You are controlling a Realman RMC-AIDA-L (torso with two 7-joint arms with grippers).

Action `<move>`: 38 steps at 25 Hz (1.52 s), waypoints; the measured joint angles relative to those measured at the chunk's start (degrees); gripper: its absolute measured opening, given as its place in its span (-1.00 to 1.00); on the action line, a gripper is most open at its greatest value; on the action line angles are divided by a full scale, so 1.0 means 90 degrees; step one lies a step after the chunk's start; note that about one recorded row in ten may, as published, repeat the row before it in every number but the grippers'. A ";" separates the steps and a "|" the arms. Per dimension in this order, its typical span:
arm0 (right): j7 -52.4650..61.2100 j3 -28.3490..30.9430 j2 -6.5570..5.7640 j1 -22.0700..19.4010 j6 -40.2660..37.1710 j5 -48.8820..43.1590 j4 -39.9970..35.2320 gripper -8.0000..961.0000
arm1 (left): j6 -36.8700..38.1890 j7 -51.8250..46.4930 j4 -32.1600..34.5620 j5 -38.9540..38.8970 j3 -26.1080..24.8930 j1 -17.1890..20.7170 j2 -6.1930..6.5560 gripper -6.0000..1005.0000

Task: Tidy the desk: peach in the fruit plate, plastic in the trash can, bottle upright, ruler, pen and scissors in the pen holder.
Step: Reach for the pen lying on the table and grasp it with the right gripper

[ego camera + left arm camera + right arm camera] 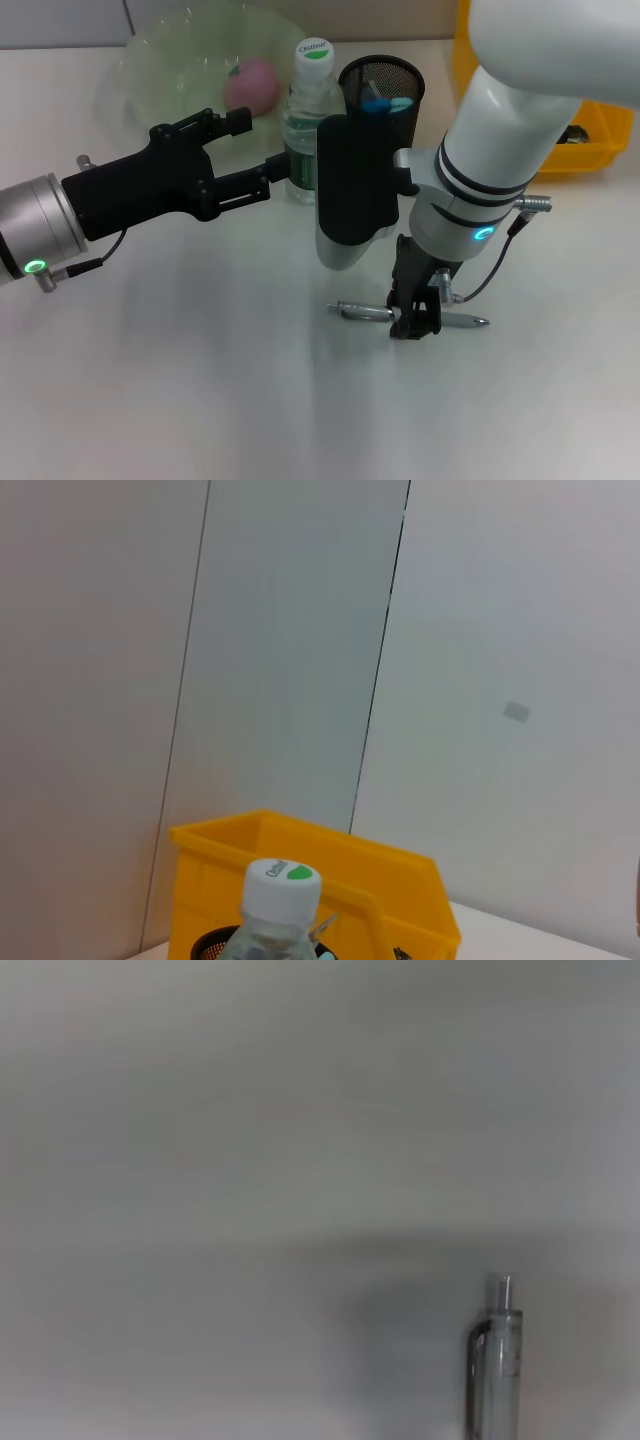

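Directly beneath the right gripper (pixel 415 322) lies the pen (pixel 412 316), flat on the desk (pixel 200 380), its two ends sticking out to either side of the fingers; the fingers straddle its middle, but whether they have clamped it I cannot tell. Beyond that gripper stands the mesh pen holder (pixel 383 85). Just past the tips of the left gripper (pixel 262 172), which hangs spread open, the bottle (pixel 308 120) stands upright. Behind that gripper the peach (pixel 251 84) sits in the fruit plate (pixel 160 60). A yellow bin (pixel 600 125) stands beyond the right arm.
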 joint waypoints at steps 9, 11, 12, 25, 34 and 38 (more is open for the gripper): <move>0.0000 -0.0016 0.0004 0.0000 0.0010 0.0000 -0.0004 -0.40 | -0.0001 -0.0001 0.0000 0.0000 0.0000 0.0006 0.0000 0.62; 0.0000 -0.0016 0.0004 0.0000 0.0010 0.0000 -0.0004 -0.45 | -0.0001 -0.0001 0.0000 0.0000 0.0000 0.0005 0.0000 0.62; 0.0000 -0.0016 0.0004 0.0000 0.0010 0.0000 -0.0002 -0.48 | -0.0001 -0.0001 0.0000 0.0000 0.0000 0.0005 0.0000 0.62; 0.0000 -0.0157 0.0003 0.0000 -0.0001 -0.0020 -0.0004 -0.65 | 0.0007 0.0008 0.0001 -0.0003 0.0000 0.0028 -0.0005 0.62; 0.0027 -0.0184 0.0004 -0.0073 0.0016 -0.0026 -0.0142 -0.69 | 0.0013 0.0001 0.0000 -0.0010 0.0000 0.0035 -0.0010 0.62; 0.0029 -0.0192 0.0003 -0.0109 0.0019 -0.0030 -0.0200 -0.70 | 0.0013 0.0001 0.0002 -0.0010 0.0000 0.0042 -0.0010 0.62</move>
